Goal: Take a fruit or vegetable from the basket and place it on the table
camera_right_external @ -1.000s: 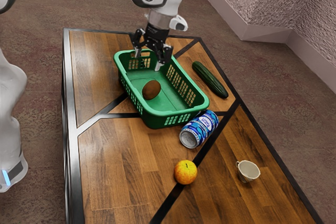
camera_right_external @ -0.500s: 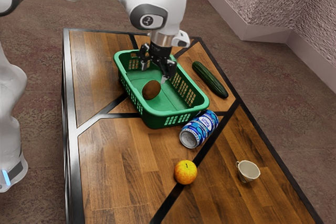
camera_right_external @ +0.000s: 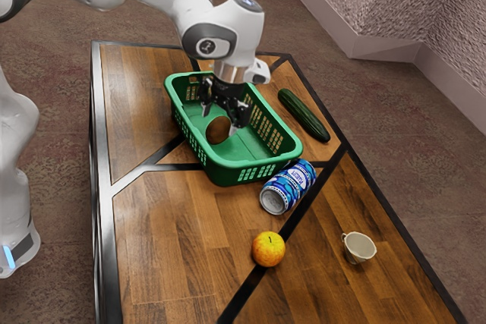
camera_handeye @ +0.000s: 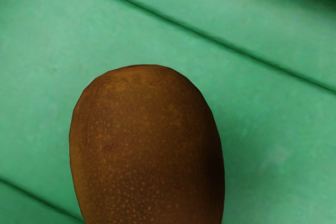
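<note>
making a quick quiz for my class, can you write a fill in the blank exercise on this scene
The basket is coloured ____.
Inside the basket, the number of brown fruits is ____.
The can near the basket lies on its ____.
The gripper is not shut but ____.

Missing words: green; one; side; open

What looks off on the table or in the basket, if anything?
The blue-and-white can lies on its side near a corner of the green basket; odd, since cans normally stand on end. No spill is visible around it. Nothing else stands out.
</note>
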{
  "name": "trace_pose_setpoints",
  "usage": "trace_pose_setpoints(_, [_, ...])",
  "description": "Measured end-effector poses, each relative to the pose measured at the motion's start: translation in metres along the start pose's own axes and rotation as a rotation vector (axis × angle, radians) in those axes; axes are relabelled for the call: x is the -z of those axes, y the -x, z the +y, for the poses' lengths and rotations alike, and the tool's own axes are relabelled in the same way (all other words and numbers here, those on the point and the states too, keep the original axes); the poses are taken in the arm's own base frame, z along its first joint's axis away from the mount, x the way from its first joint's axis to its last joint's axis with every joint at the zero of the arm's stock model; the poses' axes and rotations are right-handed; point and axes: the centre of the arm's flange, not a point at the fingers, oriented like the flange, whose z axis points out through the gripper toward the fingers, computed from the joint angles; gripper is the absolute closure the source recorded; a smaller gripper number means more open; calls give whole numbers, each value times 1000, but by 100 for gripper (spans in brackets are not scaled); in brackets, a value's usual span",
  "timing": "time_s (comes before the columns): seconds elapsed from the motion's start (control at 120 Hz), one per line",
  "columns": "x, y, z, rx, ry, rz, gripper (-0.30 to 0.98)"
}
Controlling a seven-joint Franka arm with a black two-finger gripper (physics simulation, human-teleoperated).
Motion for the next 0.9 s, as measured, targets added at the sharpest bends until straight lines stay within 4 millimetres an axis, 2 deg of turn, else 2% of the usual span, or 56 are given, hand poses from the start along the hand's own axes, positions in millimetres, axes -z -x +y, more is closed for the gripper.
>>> trace_pose_setpoints(0.433, [-22, -1, 3, 0, -4, 10, 0])
trace_pose_setpoints(0.9, [-33, -7, 5, 5, 1, 34, 0])
